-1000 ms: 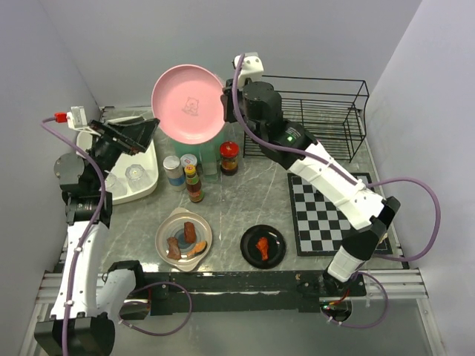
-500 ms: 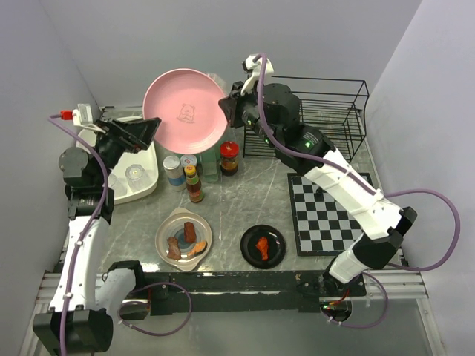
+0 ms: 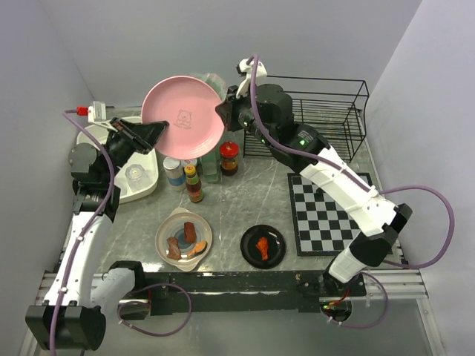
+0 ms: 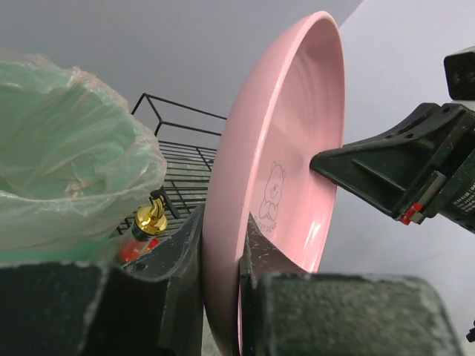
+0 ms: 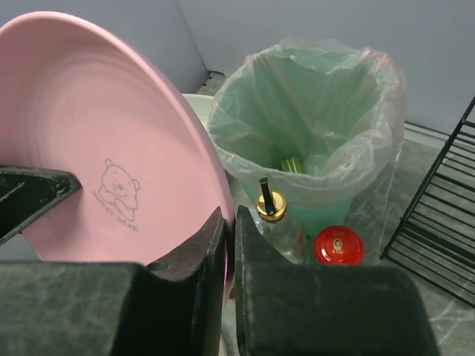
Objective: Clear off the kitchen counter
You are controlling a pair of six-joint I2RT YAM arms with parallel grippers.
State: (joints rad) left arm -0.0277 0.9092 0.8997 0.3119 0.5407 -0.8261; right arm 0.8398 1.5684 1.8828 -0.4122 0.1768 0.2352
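Observation:
A pink plate (image 3: 183, 113) with a bear print hangs on edge above the back of the kitchen counter (image 3: 245, 194). My left gripper (image 3: 158, 132) is shut on its left rim. In the left wrist view the left gripper (image 4: 223, 245) pinches the plate (image 4: 289, 133) between both fingers. My right gripper (image 3: 223, 111) clamps the opposite rim. In the right wrist view the right gripper (image 5: 229, 222) has its fingers tight on the plate's edge (image 5: 89, 126).
A green-bagged bin (image 5: 312, 126), a gold-capped bottle (image 5: 271, 206), a red-lidded jar (image 3: 229, 157) and small bottles (image 3: 194, 183) stand below the plate. White tub (image 3: 141, 182) at left, wire rack (image 3: 319, 115) and checkered mat (image 3: 326, 211) at right. A food bowl (image 3: 183, 236) and a black dish (image 3: 263, 245) sit in front.
My left gripper has moved in and shut on the plate's left rim. The right arm has carried the plate a little to the left and still grips it.

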